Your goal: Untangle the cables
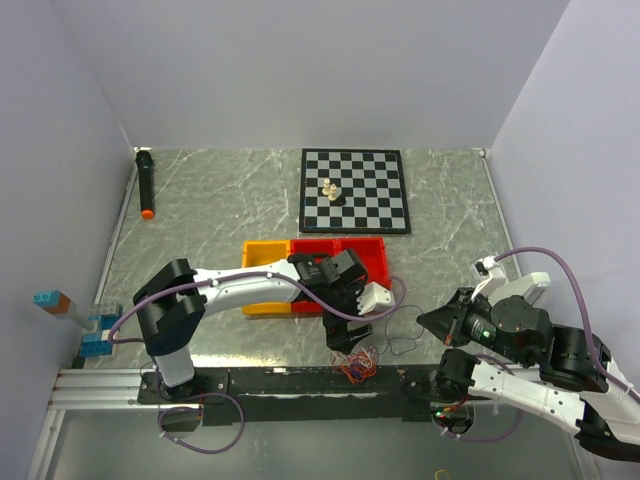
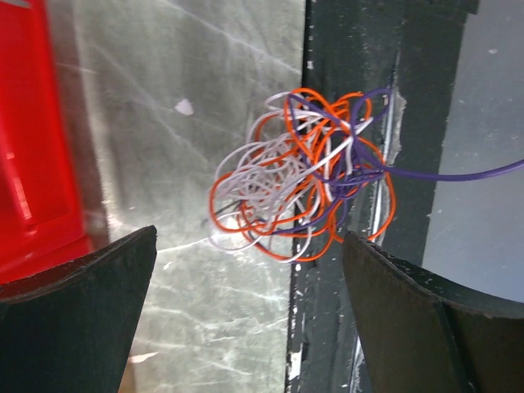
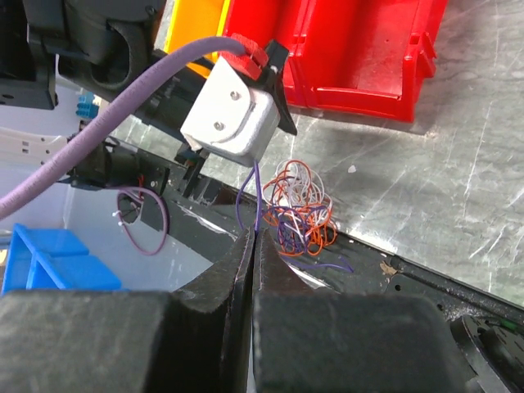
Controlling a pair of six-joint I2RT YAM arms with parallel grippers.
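Left gripper (image 2: 250, 237) wide open, empty, right above cables (image 2: 303, 176). Cables: orange/white/purple bunch at near edge of table (image 2: 164, 106), half on black rail (image 2: 352, 65), near red bin (image 3: 360, 49). Right gripper (image 3: 255, 246) shut; purple strand reaches its tips, hold unclear.

1. The cables (image 2: 299, 176), a knot of orange, white and purple strands, lie half on the marbled surface (image 2: 164, 74) and half on a black strip (image 2: 344, 57).
2. One purple strand trails off to the right.
3. The left gripper (image 2: 250, 246) has its jaws wide apart, either side of the knot.
4. A red bin (image 2: 33, 139) sits at the left.
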